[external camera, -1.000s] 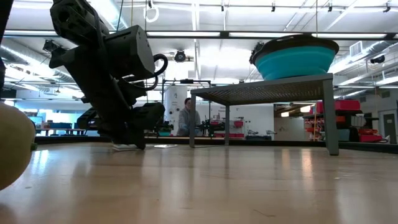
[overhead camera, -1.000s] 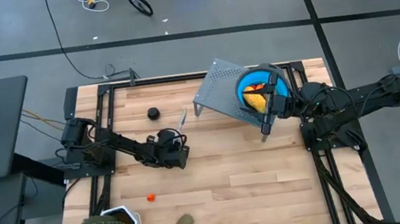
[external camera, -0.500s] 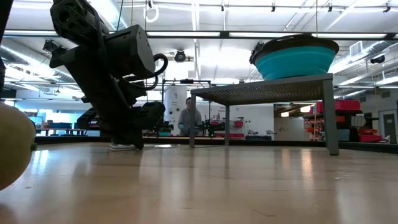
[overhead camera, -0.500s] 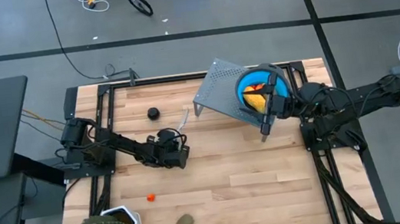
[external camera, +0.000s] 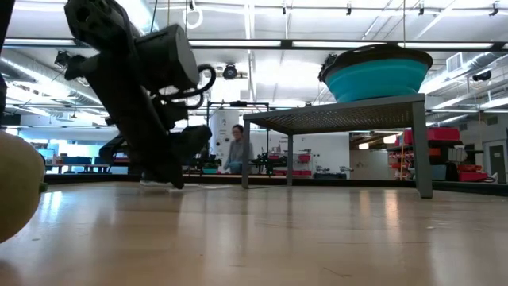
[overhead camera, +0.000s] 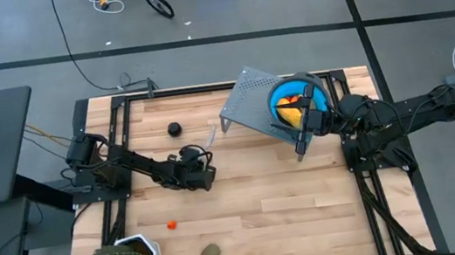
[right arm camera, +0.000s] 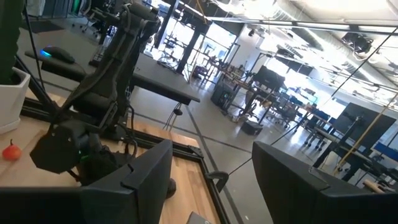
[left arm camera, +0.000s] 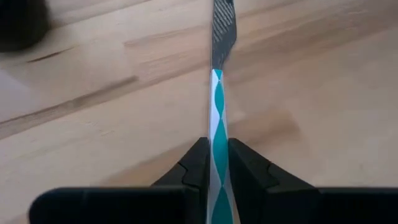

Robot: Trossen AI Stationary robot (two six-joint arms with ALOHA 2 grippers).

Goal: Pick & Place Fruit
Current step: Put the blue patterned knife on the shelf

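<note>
High view has the left gripper [overhead camera: 207,169] near the table's [overhead camera: 290,198] middle, jaws pinched narrow on the pale-blue stick [left arm camera: 219,124] (not a fruit, so no progress there). It's barely shifted in the last second, just tipped a little in the low view. Right gripper [overhead camera: 301,146] hangs by the blue bowl [overhead camera: 316,96] on the metal stand [overhead camera: 247,107], jaws wide, empty. Yellow piece [overhead camera: 292,114] sits in that bowl; dark round one [overhead camera: 174,129], orange bit [overhead camera: 171,225] and olive oval [overhead camera: 210,253] lie well away from it.
</note>
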